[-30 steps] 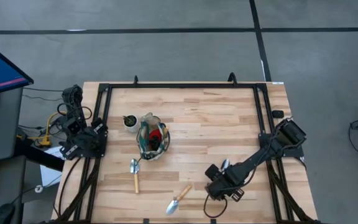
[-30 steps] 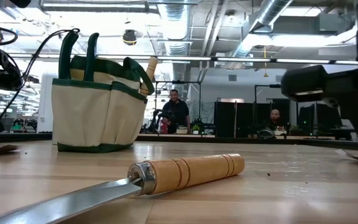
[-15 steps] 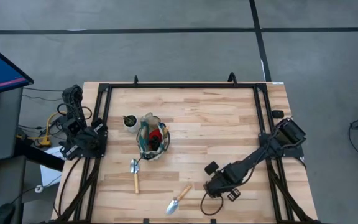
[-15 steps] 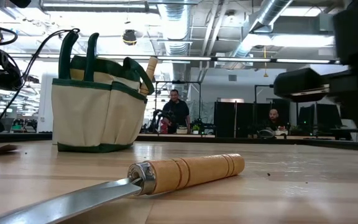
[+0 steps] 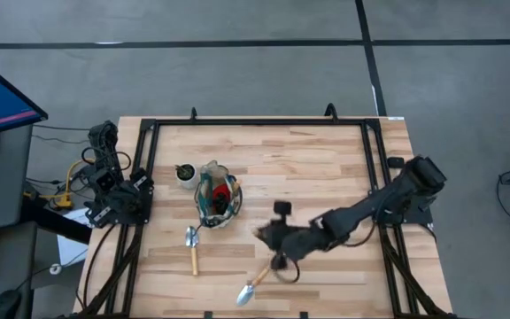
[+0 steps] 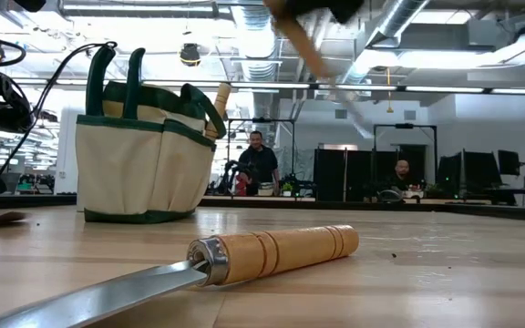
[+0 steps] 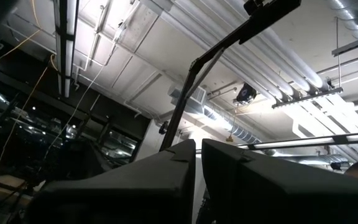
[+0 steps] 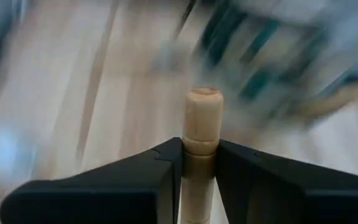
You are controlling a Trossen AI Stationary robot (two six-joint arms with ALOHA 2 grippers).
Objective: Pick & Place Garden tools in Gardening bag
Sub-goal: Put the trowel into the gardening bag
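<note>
The beige gardening bag (image 5: 217, 197) with green trim stands upright at the table's left middle, also in the low view (image 6: 144, 155). It holds a red-and-black tool (image 5: 228, 190), and a wooden handle (image 6: 220, 95) sticks out of it. One trowel (image 5: 192, 245) lies flat in front of the bag. Another (image 5: 255, 285) lies near the front edge, close in the low view (image 6: 272, 253). My right gripper (image 5: 273, 237), blurred, is right of the bag and shut on a third trowel's wooden handle (image 8: 202, 118). My left gripper (image 7: 197, 180) is shut, parked at the left edge and pointing up. My right gripper pinches the wooden handle (image 8: 202, 134) between its two fingers (image 8: 166, 168). The handle lies along the fingers, and its rounded free end (image 8: 202, 96) sticks out past the fingertips. The blade is hidden behind the gripper. In the low view the gripper (image 6: 303, 23) is high above the table.
A small white pot with a dark top (image 5: 185, 174) stands just left of the bag. A black frame (image 5: 255, 123) runs round the table's edges. Bare wood lies at the table's far right (image 5: 326, 168). People sit in the room beyond (image 6: 257, 162).
My right gripper has swung fast from the table's front right toward the left and the bag, and has risen, now shut on the handle. The bag and the two trowels on the table have stayed still.
</note>
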